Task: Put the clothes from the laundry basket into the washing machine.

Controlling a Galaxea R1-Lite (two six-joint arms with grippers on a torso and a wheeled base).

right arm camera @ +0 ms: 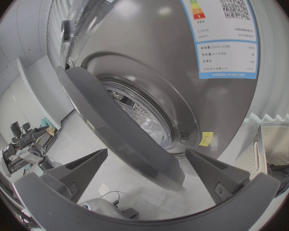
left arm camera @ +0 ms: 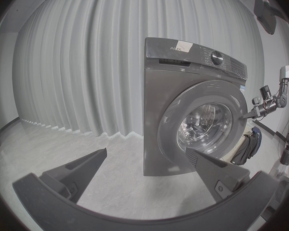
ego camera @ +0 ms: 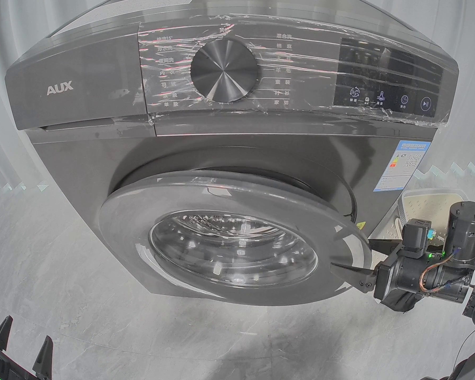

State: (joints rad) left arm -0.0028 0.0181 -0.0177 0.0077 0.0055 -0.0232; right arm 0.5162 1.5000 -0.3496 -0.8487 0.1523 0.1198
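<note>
The grey washing machine (ego camera: 89, 149) stands in front of me with its round door (ego camera: 126, 212) swung partly out. My right gripper (ego camera: 360, 262) is open at the door's right edge, and the door rim (right arm camera: 118, 125) sits between its fingers. Behind the door I see the drum opening (right arm camera: 141, 113). A white perforated laundry basket (ego camera: 430, 201) stands on the floor right of the machine, with dark clothes (right arm camera: 284, 174) in it; from afar the clothes (left arm camera: 249, 146) hang over its side. My left gripper (ego camera: 26, 339) is open and holds nothing, low at the left, away from the machine.
Pale curtains (left arm camera: 86, 74) hang behind and left of the machine. Bare light floor (ego camera: 63, 270) spreads in front of the machine and to its left. Cables and a small device (right arm camera: 102, 206) lie on the floor under the right gripper.
</note>
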